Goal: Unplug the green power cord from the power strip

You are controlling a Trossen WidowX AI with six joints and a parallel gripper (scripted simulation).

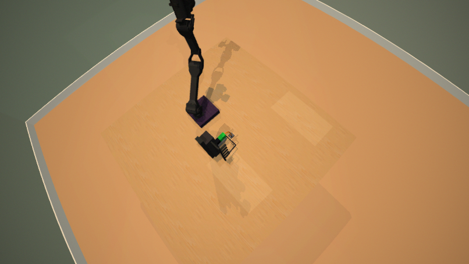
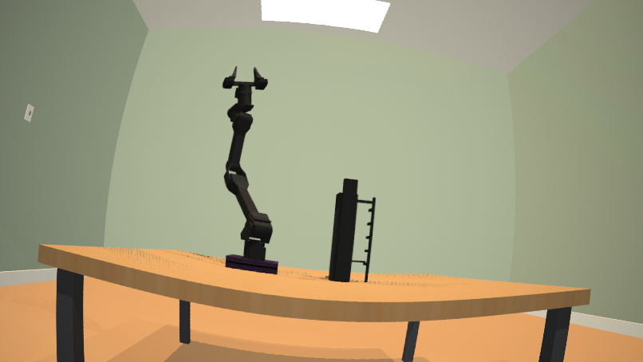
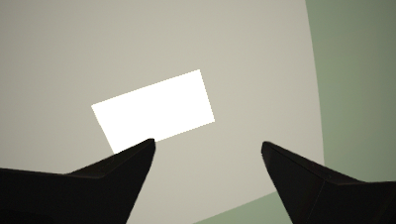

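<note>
Your fingers stand spread wide with nothing between them; in the wrist view the two dark tips frame only the pale ceiling and its bright light panel [image 3: 153,111]. The gripper [image 2: 245,74] points straight up at the top of the arm [image 2: 238,148], which rises nearly upright from its dark purple base plate [image 2: 251,264] on the wooden table [image 2: 314,301]. The green plug [image 1: 221,136] is far below your fingers and well apart from them: in the top view you see it as a small green block at the upper end of the black power strip [image 1: 209,145], which stands upright on the table just in front of the base plate. A thin black rack [image 2: 368,234] stands right beside the strip, on the side away from the arm. From the exterior view you see only the strip's dark back and the rack, so the plug is hidden there. You cannot make out the cord itself in any view; a small orange and grey detail next to the plug is too small to identify.
</note>
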